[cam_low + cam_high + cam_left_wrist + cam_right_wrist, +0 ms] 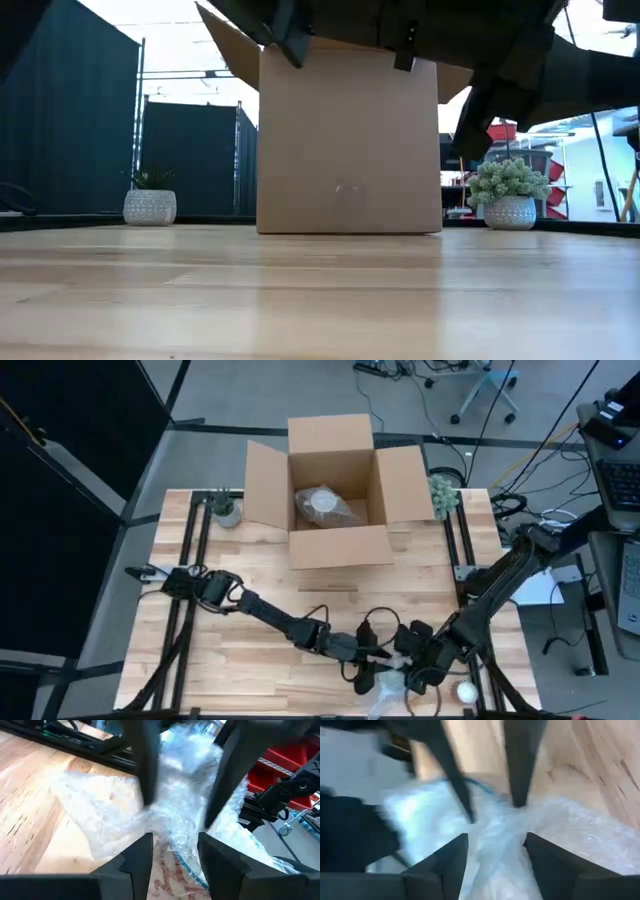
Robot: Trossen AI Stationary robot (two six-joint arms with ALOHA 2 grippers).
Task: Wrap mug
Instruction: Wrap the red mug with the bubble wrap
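A: High view: where are the pincers working?
B: Left pincer (pixel 372 657) and right pincer (pixel 420 672) are meeting over the wrap (pixel 390 685) at the worktop's (pixel 250 560) near edge.
A: Wrist views?
B: Both are standing open, straddling the wrap (pixel 175 815); mug not discernible.

Both grippers (pixel 372 658) (pixel 418 672) meet over bubble wrap (pixel 392 695); open box (pixel 330 495) behind
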